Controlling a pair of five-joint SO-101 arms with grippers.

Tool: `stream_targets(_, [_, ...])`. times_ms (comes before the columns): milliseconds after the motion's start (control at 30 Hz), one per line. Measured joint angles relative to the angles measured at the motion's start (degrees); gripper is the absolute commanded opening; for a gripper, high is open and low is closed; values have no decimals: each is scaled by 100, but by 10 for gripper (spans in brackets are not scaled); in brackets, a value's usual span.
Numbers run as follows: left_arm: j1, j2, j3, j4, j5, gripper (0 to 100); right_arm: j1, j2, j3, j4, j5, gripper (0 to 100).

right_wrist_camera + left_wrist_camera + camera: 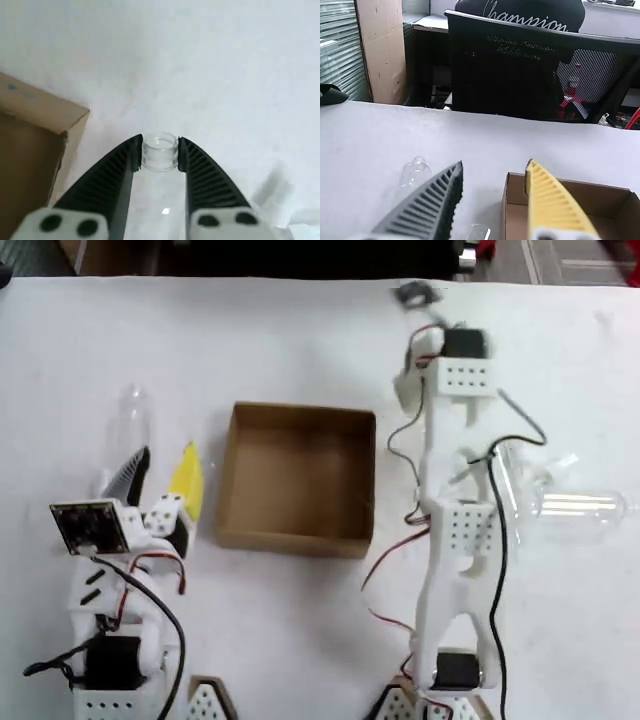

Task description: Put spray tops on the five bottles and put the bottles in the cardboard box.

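Note:
My right gripper [159, 141] is shut on the neck of a clear bottle [160, 149] with no top, just above the white table. The open cardboard box [297, 480] is empty at mid table, and its corner [35, 112] lies beside that gripper. My left gripper [165, 455], with one black and one yellow finger, is open left of the box and holds nothing. In its wrist view the left gripper [495, 170] has a second topless clear bottle [415, 171] lying past its black finger; the same bottle [130, 418] lies behind that gripper. More clear bottles [565, 505] lie right of the right arm [460, 530].
A small dark part of the right arm shows near the table's far edge. Loose red and black wires [400, 540] hang between the box and the right arm. A black chair [520, 65] stands beyond the table.

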Motion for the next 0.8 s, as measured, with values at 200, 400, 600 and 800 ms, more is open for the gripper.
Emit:
stream_targets(200, [431,0,-53,141,0,260,-26,-1486,0,35,-440,16])
stream_targets(400, [1064,0,-800,1319,-466,308,-475,-3402,774,35,-457,15])
stream_targets(600, [1811,-44,-1802,2453,-747,321,-1723,-5284,2330,9,-457,15])
stream_targets(800, [2681,-70,-2532,3314,-949,324,-2593,-6857,4132,-818,-457,15])
